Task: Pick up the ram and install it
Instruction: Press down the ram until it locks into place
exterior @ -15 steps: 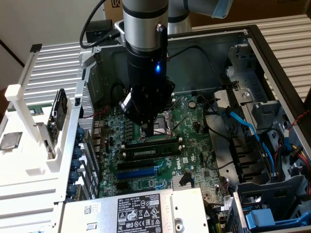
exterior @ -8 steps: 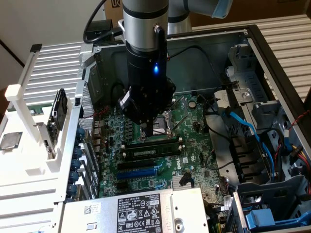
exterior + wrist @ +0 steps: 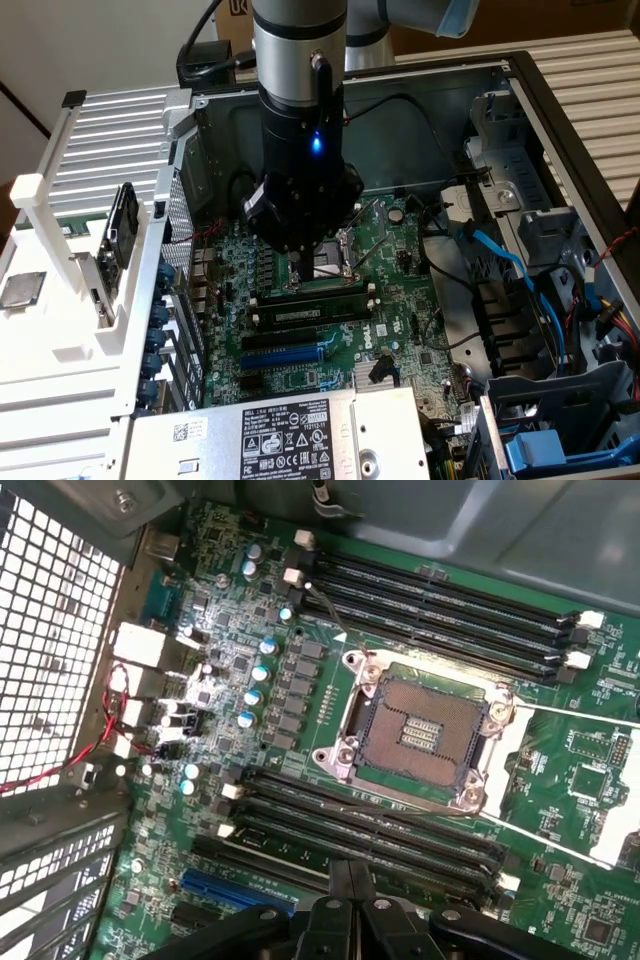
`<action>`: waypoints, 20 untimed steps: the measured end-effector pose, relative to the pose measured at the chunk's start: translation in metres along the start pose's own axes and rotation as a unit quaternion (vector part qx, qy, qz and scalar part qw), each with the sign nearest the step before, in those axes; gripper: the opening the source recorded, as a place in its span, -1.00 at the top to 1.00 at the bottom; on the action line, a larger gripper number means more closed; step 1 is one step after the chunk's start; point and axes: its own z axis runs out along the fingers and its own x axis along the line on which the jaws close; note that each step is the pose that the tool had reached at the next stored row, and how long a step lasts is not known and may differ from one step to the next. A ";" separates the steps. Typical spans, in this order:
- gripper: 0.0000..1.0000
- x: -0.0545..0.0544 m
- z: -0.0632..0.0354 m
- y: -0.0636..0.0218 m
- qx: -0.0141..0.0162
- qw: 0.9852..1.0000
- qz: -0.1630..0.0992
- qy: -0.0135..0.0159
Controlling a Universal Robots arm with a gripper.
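The ram is a long dark stick with a small white label. It stands in a black memory slot on the green motherboard, on the blue slot's side of the CPU socket. My gripper hangs over the socket edge, just above the slot rows. In the wrist view its fingers are shut together with nothing between them, the gripper lined up over the slot row that carries the ram. I cannot tell whether the tips touch the stick.
The open PC case walls ring the board. A blue expansion slot and the power supply lie in front of the ram. Blue and black cables and drive bays crowd the exterior view's right. A white rack stands at its left.
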 end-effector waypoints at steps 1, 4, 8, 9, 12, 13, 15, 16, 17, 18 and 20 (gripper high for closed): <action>0.80 0.000 0.0000 0.0000 -0.001 1.000 0.007 0.000; 0.80 0.000 0.0000 0.0000 -0.002 1.000 0.030 0.000; 0.80 0.000 0.0000 0.0000 -0.004 0.999 0.050 0.001; 0.80 0.000 0.0000 0.0000 -0.004 0.999 0.050 0.001; 0.80 -0.001 0.0000 -0.0003 -0.003 0.999 0.051 0.001; 0.80 -0.001 0.0000 -0.0004 -0.002 0.999 0.052 0.001; 0.80 -0.002 -0.0002 -0.0005 -0.001 0.998 0.057 0.001; 0.80 -0.002 -0.0002 -0.0006 0.000 0.998 0.060 0.001; 0.80 -0.002 -0.0002 -0.0006 0.000 0.998 0.063 0.001; 0.80 -0.002 -0.0001 -0.0006 0.000 0.998 0.066 0.001; 0.80 -0.003 -0.0001 -0.0006 0.000 0.998 0.069 0.000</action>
